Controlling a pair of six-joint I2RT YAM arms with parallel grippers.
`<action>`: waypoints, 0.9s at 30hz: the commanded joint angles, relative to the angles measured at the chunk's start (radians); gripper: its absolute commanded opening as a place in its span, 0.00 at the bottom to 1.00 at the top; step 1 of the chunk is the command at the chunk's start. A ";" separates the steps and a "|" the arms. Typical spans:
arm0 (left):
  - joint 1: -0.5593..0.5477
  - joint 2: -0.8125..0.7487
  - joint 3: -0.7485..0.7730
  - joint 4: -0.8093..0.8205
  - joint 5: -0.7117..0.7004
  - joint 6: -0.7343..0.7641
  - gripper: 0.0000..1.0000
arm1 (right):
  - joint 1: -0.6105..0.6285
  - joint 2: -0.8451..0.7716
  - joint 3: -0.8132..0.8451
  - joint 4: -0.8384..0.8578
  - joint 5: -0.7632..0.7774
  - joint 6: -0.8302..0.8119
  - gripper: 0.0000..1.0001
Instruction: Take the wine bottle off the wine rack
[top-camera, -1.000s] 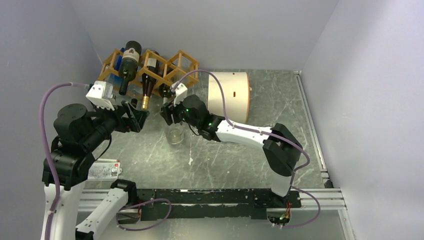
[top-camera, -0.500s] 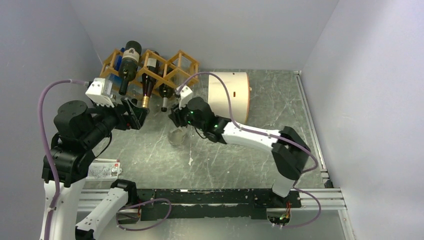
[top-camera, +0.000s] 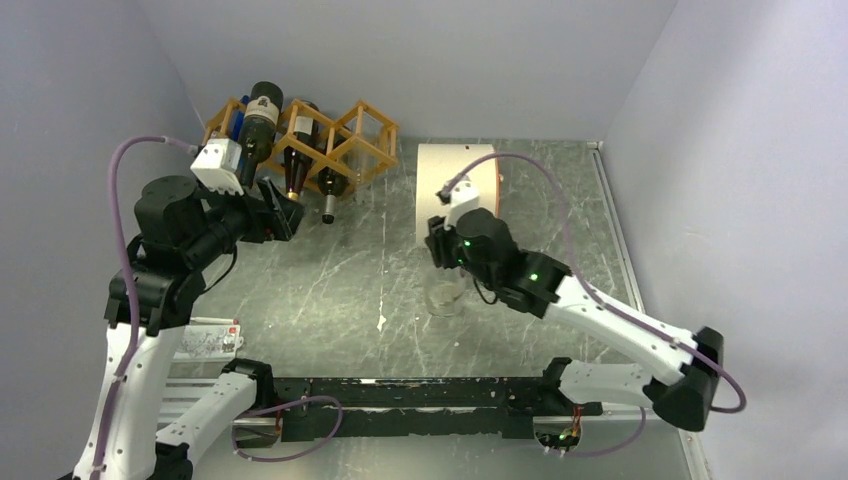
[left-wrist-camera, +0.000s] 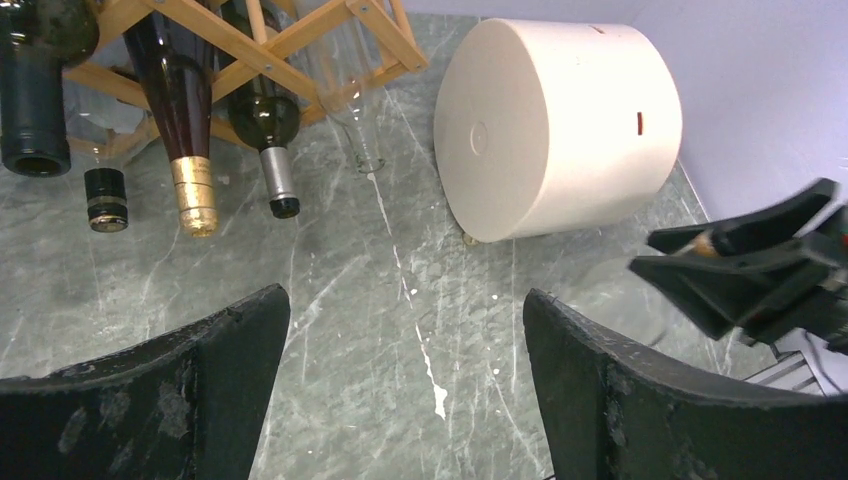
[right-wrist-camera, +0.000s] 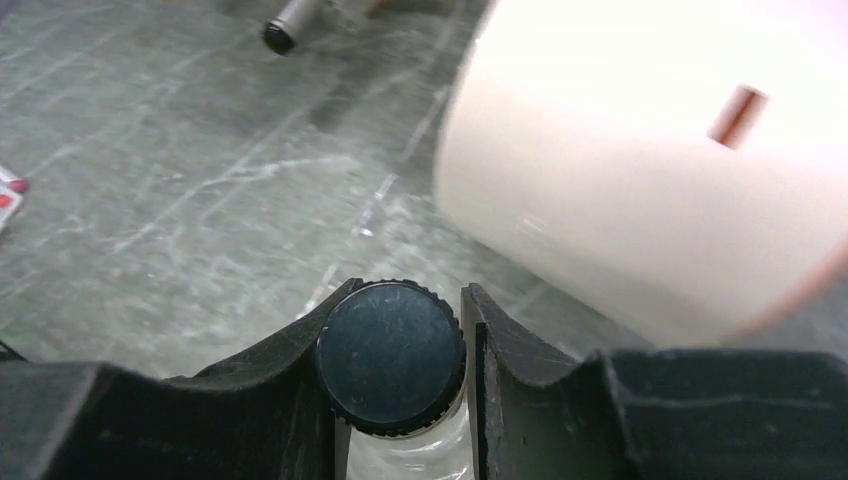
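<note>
- Two end effectors differ: the right end effector pinches the clear wine bottle by its dark cap, upright beside the cream drum.
- Spread wide and empty, the left end effector sits near the wine rack, well apart from that bottle.

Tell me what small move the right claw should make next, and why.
Probably move the right claw further right and lower it until the clear glass bottle stands on the grey marbled table, then open. The claw is shut on its dark round cap, and the bottle is upright, well clear of the honey-brown wooden lattice rack.
</note>
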 joint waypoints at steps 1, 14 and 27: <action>-0.007 0.031 -0.009 0.071 0.026 -0.013 0.90 | -0.023 -0.142 -0.003 -0.099 0.161 0.062 0.00; -0.007 0.066 -0.040 0.211 0.101 0.001 0.91 | -0.368 -0.147 0.034 -0.322 0.300 0.172 0.00; -0.007 0.141 -0.043 0.543 0.028 -0.015 1.00 | -0.574 -0.023 0.110 -0.147 0.397 0.202 0.00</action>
